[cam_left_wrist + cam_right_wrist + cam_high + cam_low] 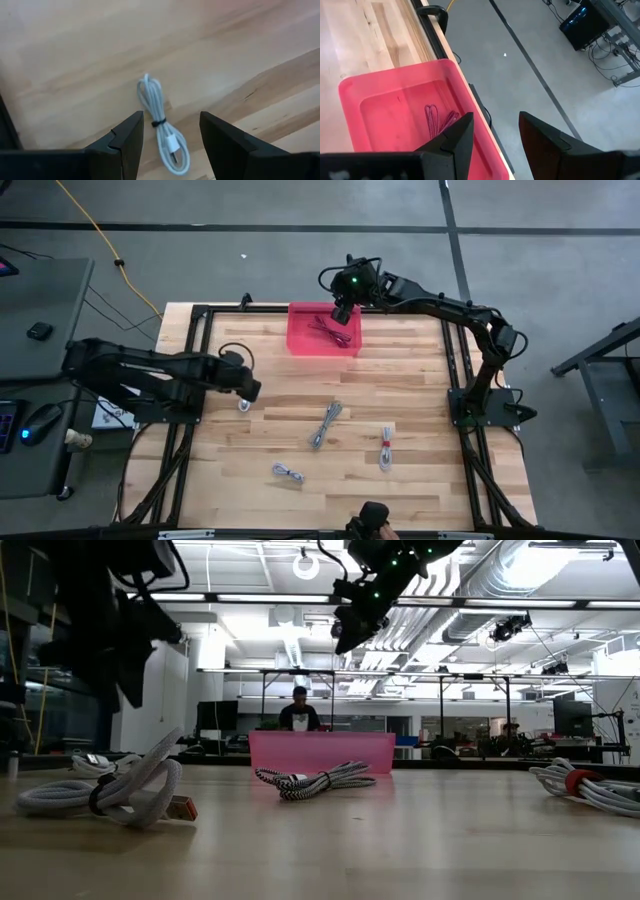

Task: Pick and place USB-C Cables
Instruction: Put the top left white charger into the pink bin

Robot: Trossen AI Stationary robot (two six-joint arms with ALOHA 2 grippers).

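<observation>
My left gripper (pixel 245 391) hovers open near the table's left edge, above a small white cable bundle with a black tie (pixel 162 125) that lies flat on the wood (pixel 244 407). My right gripper (pixel 343 311) hangs open over the pink bin (pixel 300 330) at the far edge. A dark red cable (pixel 438 120) lies on the bin's floor. Flat on the table are a grey braided cable (pixel 326 423), a grey one with a red tie (pixel 385 448) and a small grey one (pixel 288 472).
The black frame rails (pixel 196 350) run along the table's left and right sides. A yellow cord (pixel 95 230) trails on the floor beyond the far-left corner. In the low view a person (pixel 300 710) stands far behind the bin. Bare wood lies between the cables.
</observation>
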